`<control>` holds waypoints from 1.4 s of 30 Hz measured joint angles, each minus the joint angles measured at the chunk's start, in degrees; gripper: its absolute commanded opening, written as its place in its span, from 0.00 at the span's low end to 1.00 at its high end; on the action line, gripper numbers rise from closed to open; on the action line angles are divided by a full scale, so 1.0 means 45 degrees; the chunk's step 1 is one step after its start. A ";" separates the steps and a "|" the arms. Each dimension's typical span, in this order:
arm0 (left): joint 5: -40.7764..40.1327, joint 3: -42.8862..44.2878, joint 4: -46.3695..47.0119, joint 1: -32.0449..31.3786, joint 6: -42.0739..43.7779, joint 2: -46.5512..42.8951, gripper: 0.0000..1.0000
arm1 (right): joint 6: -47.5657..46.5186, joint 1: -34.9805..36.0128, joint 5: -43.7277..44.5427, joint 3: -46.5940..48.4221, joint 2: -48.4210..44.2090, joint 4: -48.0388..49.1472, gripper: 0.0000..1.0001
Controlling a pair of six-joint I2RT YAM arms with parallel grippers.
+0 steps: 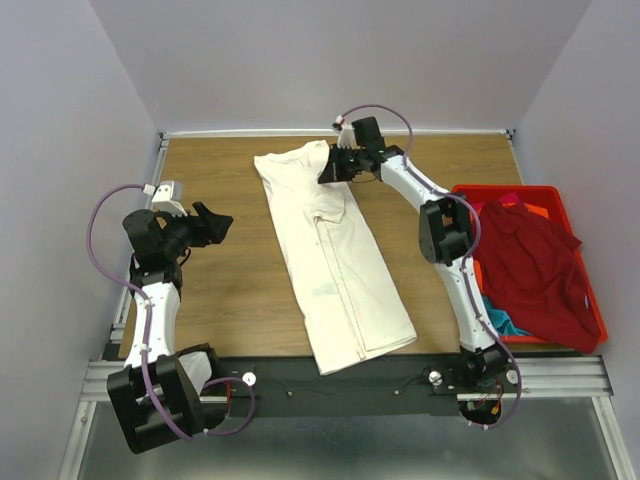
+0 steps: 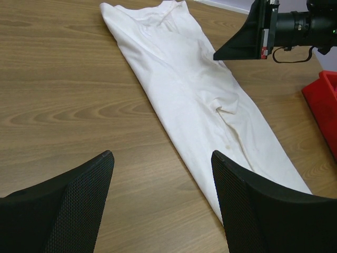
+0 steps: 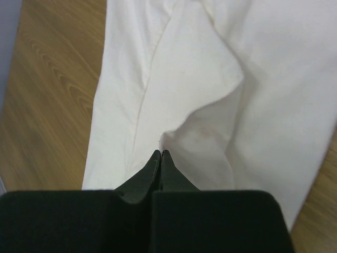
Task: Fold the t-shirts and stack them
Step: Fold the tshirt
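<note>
Right gripper (image 3: 160, 154), clenched, has its tips at a sleeve fold of the one cream t-shirt (image 1: 335, 260), which lies folded lengthwise across the table (image 1: 230, 310); whether cloth is pinched is unclear. Left gripper (image 1: 215, 222) gapes well to its left. Crosswise folding seems next, needing the far end gripped. One crate (image 1: 497, 189) holds one dark red t-shirt (image 1: 535, 265), with one teal t-shirt (image 1: 505, 322) and one orange t-shirt (image 1: 537, 211) peeking out.

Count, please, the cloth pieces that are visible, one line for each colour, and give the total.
Cream-white t-shirt: 1, lying on the table
Dark red shirt: 1, in the red crate
Teal cloth: 1, only an edge shows beside the dark red one
Orange patch: 1, perhaps cloth; too small to tell
Total: 3 sure, 4 with the orange patch
</note>
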 measured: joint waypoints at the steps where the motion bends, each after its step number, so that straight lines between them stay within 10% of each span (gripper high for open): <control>1: 0.0000 0.0000 0.0000 0.0000 0.0000 0.0000 0.82 | -0.0170 0.0185 0.0189 -0.0034 -0.0068 -0.0019 0.14; 10: 0.0539 -0.0068 0.0631 0.0000 -0.0364 0.0185 0.98 | -0.2710 0.2793 0.1676 0.0024 -0.0413 -0.1268 0.77; 17: 0.2754 -0.1243 0.3755 -0.0053 -0.2735 0.1894 0.93 | -0.6829 0.2351 0.1360 -0.3934 -0.5251 -0.2084 0.81; 25: 0.2171 0.0097 0.2385 -0.2725 -0.1190 0.0860 0.89 | -1.0035 0.1598 0.0223 -0.8529 -1.1026 -0.1987 0.78; 35: -0.0029 0.0418 0.0019 -0.3813 0.0835 0.0306 0.89 | -0.5105 -0.2958 -0.1239 -0.5775 -0.5372 -0.1647 0.74; 42: -0.1005 0.0500 -0.0369 -0.3813 0.1433 -0.0350 0.89 | -0.2215 -0.2705 -0.1724 -0.0733 -0.0359 -0.1768 0.70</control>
